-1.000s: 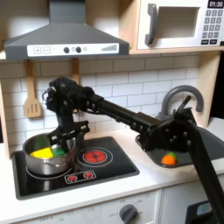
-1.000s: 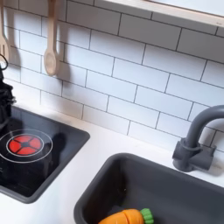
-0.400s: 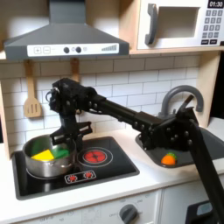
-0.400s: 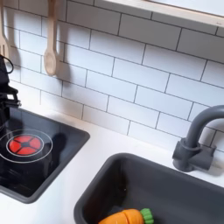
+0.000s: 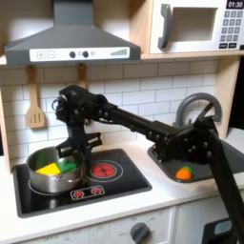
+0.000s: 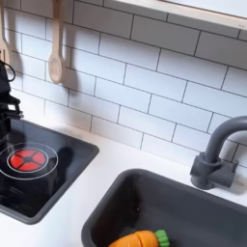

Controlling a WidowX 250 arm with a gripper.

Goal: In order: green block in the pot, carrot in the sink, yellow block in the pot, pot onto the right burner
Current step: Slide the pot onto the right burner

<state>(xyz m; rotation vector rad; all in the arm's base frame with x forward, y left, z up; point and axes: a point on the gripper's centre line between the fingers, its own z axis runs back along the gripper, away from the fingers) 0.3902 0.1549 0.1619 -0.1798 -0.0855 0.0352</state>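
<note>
Pot (image 5: 52,172): on the first exterior view's left burner, edged slightly rightward since a second ago, holding green block (image 5: 67,165) and yellow block (image 5: 45,169). Carrot (image 6: 138,239): in sink (image 6: 116,207). My hand (image 5: 78,146): clamped on pot's rim; slide begun

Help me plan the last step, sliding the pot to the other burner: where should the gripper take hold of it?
Grip the pot by its thin upright rim on the side nearest the red burner, coming straight down; the blocks inside leave that edge free.
</note>
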